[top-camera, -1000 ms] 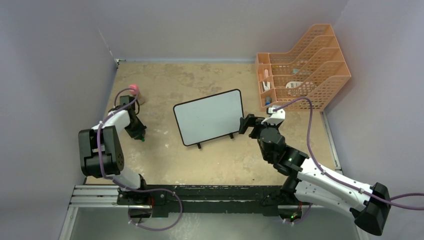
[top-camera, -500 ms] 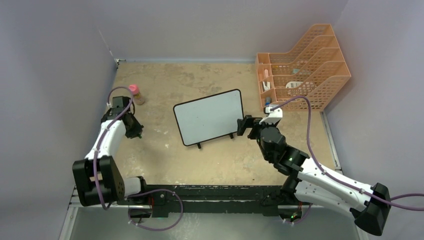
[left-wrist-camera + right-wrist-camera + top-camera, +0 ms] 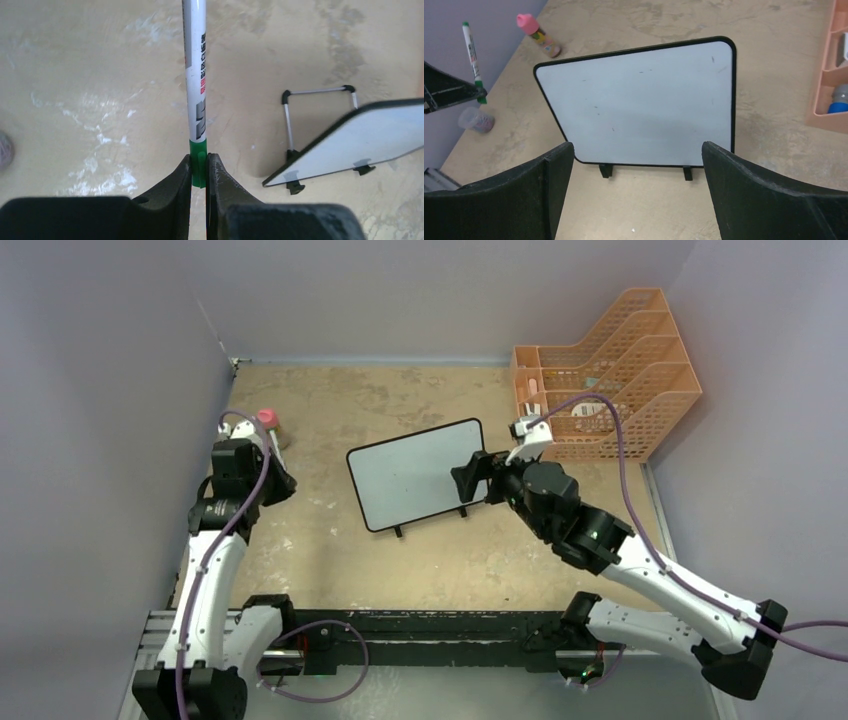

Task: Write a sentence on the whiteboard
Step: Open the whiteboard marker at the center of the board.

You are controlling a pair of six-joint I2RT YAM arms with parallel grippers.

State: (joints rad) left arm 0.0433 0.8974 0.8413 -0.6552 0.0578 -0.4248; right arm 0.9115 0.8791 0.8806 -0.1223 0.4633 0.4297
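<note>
The whiteboard [image 3: 418, 475] stands tilted on two short black feet mid-table, its white face blank apart from faint specks [image 3: 639, 107]. My left gripper [image 3: 199, 167] is shut on the green end of a white marker [image 3: 195, 75], which points away from the wrist. It hovers left of the board [image 3: 365, 142], apart from it. In the right wrist view the marker [image 3: 473, 50] shows at the far left. My right gripper [image 3: 636, 147] is open wide, facing the board's front, with nothing between its fingers. In the top view it [image 3: 468, 480] overlaps the board's right edge.
An orange mesh file rack [image 3: 600, 375] with small items stands at the back right. A pink-capped bottle [image 3: 270, 425] stands by the left wall, and a small clear cup [image 3: 476, 120] sits on the table near it. A wire stand [image 3: 320, 92] props the board from behind.
The left arm has lifted and shifted slightly toward the back, carrying the marker. The right gripper has moved left a little, staying over the board's right edge.
</note>
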